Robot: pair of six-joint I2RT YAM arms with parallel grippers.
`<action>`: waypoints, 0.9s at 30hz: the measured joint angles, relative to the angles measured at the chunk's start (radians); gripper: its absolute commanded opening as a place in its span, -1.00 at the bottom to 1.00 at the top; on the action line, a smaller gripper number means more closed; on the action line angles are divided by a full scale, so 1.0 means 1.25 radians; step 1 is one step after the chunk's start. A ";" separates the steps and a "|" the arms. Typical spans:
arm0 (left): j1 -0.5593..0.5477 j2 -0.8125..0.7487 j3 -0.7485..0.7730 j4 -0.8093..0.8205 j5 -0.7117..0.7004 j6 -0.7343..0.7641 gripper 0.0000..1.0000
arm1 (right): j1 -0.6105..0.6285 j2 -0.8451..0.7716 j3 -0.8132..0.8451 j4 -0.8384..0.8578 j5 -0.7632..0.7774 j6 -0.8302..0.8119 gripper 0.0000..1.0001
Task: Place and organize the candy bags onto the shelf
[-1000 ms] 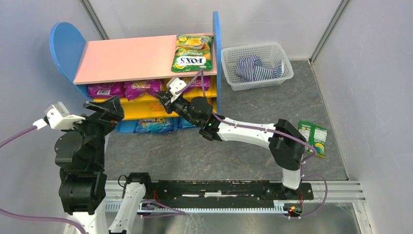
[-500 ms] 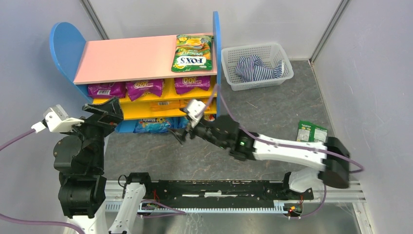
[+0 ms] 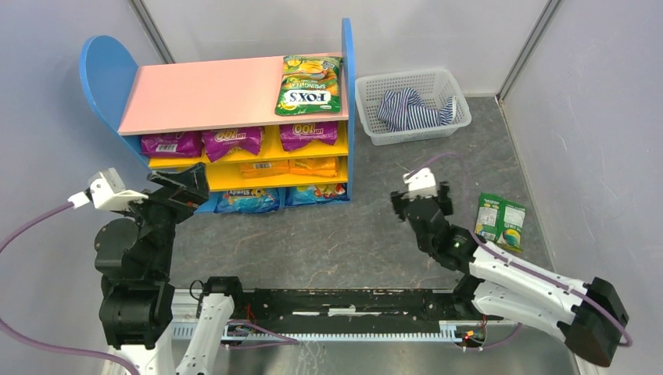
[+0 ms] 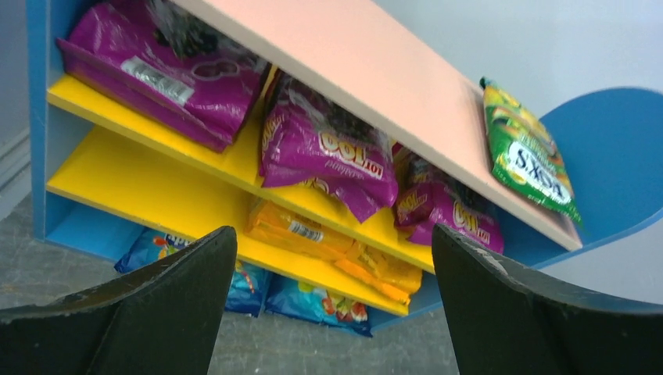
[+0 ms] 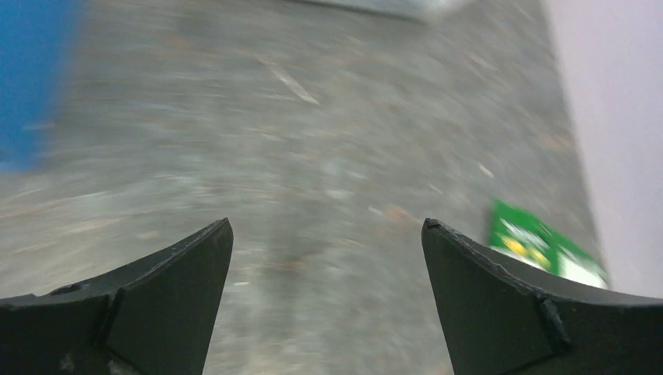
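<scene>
One "FOX'S" bag (image 3: 310, 86) on pink board (image 3: 203, 94); purple "100" bags (image 3: 232, 141) beneath

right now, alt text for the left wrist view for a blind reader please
The open left gripper frames a high, tilted view of the shelf: purple candy bags under its pink top board, orange bags on the yellow board below, blue bags at the bottom. A green FOX'S bag lies on top.

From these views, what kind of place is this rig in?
Probably a lab test cell staged as a mock shop: plain grey partition walls, a toy-coloured shelf stocked with candy bags, and a mesh basket on a bare grey floor.
</scene>
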 measured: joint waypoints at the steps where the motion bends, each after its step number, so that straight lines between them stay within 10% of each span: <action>1: 0.000 0.000 -0.008 -0.003 0.010 0.001 1.00 | -0.032 0.001 -0.002 -0.027 0.029 0.021 0.96; 13: -0.048 -0.003 -0.138 -0.013 0.154 0.040 1.00 | -0.677 0.175 -0.006 -0.094 -0.041 0.153 0.92; 27: -0.174 -0.039 -0.276 0.062 0.453 0.127 1.00 | -0.891 0.244 -0.045 0.015 -0.273 0.154 0.94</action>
